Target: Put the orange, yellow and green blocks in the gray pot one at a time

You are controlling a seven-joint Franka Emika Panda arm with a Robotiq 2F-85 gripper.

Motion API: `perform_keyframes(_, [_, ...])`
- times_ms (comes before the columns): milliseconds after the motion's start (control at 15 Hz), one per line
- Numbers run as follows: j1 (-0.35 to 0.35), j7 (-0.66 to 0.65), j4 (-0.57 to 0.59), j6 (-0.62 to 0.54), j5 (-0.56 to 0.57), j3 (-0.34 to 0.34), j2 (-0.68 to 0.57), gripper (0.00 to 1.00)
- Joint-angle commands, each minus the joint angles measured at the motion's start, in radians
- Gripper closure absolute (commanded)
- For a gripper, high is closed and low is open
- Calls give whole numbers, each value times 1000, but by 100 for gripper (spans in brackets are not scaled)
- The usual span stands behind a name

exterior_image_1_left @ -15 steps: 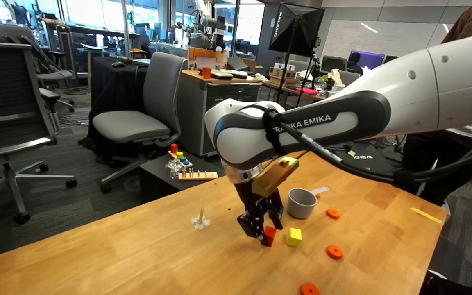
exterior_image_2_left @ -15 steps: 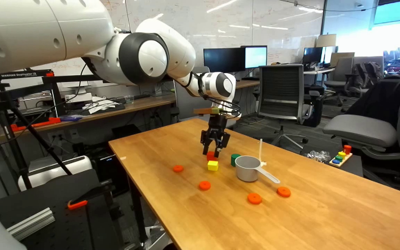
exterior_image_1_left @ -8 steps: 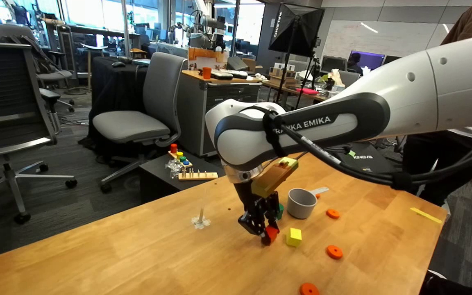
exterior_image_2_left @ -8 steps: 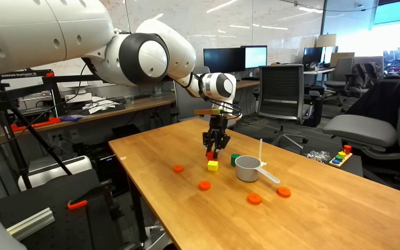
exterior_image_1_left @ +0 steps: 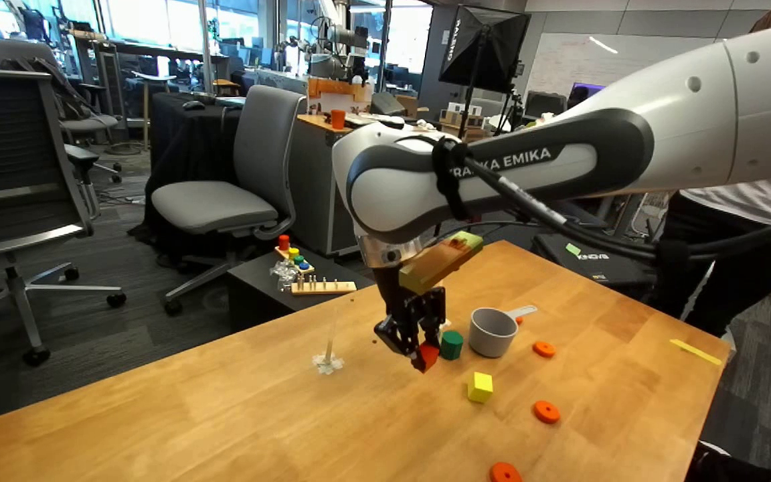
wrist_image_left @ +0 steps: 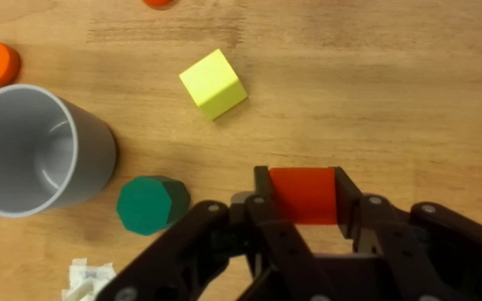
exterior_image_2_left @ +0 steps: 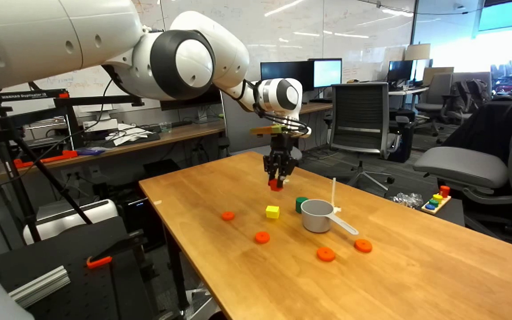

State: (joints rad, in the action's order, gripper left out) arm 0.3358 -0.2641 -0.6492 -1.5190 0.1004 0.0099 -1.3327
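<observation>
I have the orange block (wrist_image_left: 303, 198) pinched in the gripper (wrist_image_left: 302, 184), apparently above the table (exterior_image_2_left: 380, 275), with the green block (wrist_image_left: 144, 205) just beside the gray pot (wrist_image_left: 92, 154) and the yellow block (wrist_image_left: 211, 79) near them.

Orange block (wrist_image_left: 303, 195) aloft, gray pot (wrist_image_left: 93, 154) upright

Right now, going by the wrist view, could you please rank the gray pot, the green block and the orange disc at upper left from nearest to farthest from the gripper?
1. The green block: left of the gripper.
2. The gray pot: farther left, beyond the green block.
3. The orange disc: farthest, toward the picture's upper-left corner.
</observation>
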Motion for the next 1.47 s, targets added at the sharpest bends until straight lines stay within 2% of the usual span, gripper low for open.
perform_keyframes(0, [10,-84,-44,-7,7,-17,86,81])
perform_keyframes(400, [-35,-214,-155,-70,-15,-28,182,81])
perform_keyframes(1000, [-156,-338,-540,-320,-63,-23,377,81])
perform_keyframes(1200, [-174,-370,-665,-374,-76,-24,448,81])
perform_keyframes(1400, [-162,-403,-786,-367,-91,-58,518,81])
